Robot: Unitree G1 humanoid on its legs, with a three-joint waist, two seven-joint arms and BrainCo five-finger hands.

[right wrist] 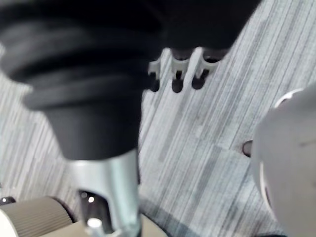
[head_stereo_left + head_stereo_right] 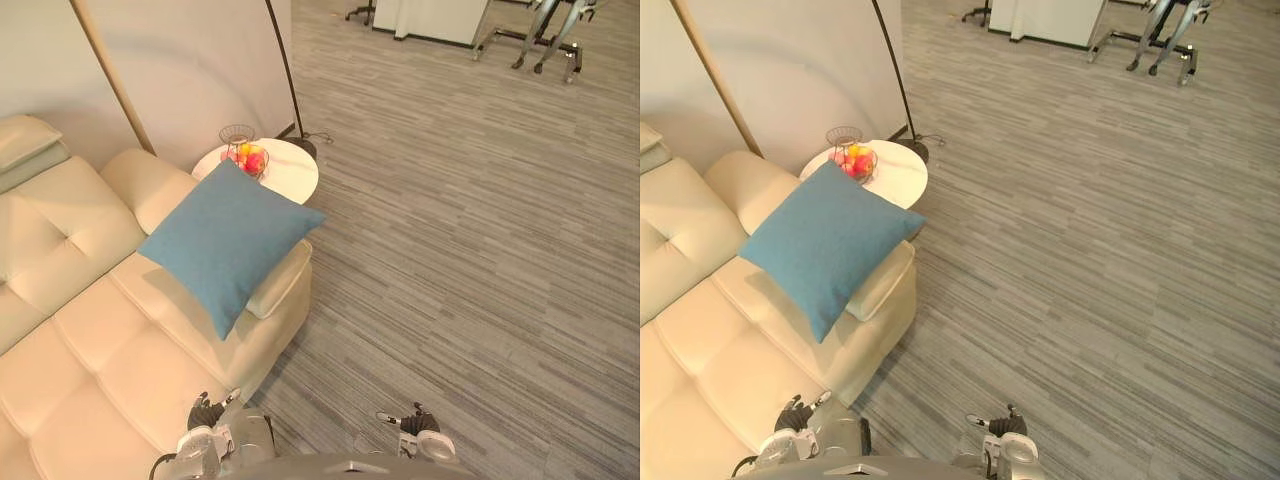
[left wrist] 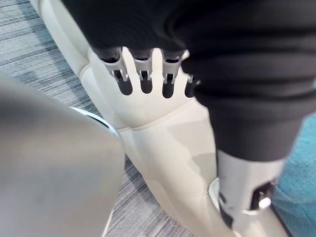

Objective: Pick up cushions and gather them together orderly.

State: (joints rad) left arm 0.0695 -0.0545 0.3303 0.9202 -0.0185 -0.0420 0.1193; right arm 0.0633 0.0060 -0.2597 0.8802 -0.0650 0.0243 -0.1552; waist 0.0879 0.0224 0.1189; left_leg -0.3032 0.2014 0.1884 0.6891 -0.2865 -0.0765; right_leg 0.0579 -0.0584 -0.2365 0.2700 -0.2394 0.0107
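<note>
The blue cushion (image 2: 225,245) lies on the end of the cream sofa (image 2: 90,340), propped at a tilt against the armrest (image 2: 283,278). One corner points toward the seat. The opposite corner reaches over the edge of the round white desk (image 2: 292,176), which stands just beside the armrest. Whether that corner touches the desk top cannot be told. In the left wrist view a strip of the same cushion shows at the edge.

A wire basket of fruit (image 2: 248,158) stands on the desk, just behind the cushion's upper corner. A dark curved lamp pole (image 2: 285,70) rises from a base on the floor behind the desk, close to the wall. Grey striped carpet (image 2: 480,250) covers the floor beside the sofa.

The left hand (image 2: 207,413) hangs low beside the front of the sofa, well apart from the cushion. Its fingers (image 3: 143,66) are straight and relaxed and hold nothing (cream upholstery shows past them).

The right hand (image 2: 418,423) hangs low over the carpet. Its fingers (image 1: 177,74) are likewise relaxed and empty.
</note>
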